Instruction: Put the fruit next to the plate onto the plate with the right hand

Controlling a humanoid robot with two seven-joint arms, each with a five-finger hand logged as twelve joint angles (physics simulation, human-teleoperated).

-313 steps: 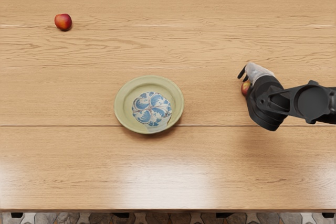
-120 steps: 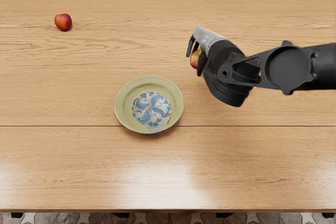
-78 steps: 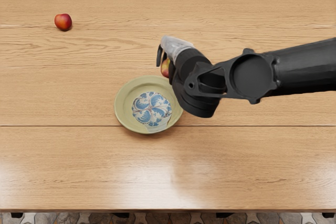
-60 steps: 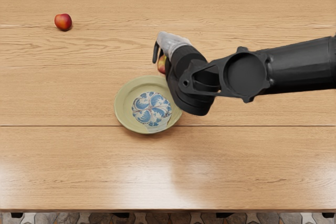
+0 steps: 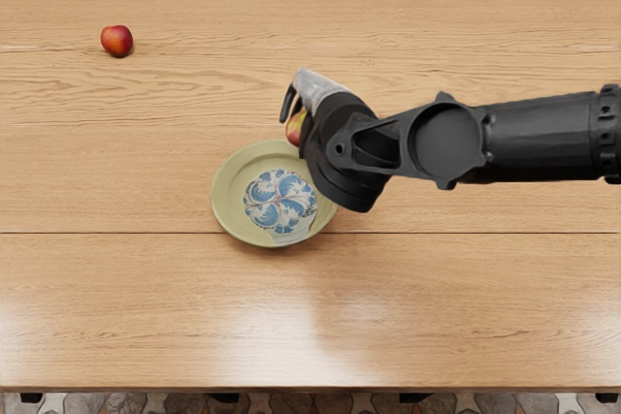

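Gripping round red-yellow fruit (image 5: 294, 130), right robot hand (image 5: 310, 106) over far rim of glazed green plate (image 5: 225, 191).

The right arm (image 5: 524, 138) reaches in from the right edge, stretched leftward. The right hand (image 5: 312, 102) is curled around the fruit (image 5: 294, 130).

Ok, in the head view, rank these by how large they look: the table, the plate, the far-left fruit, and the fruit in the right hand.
1. table
2. plate
3. far-left fruit and held fruit: not ranked, since the right hand hides most of the held fruit.
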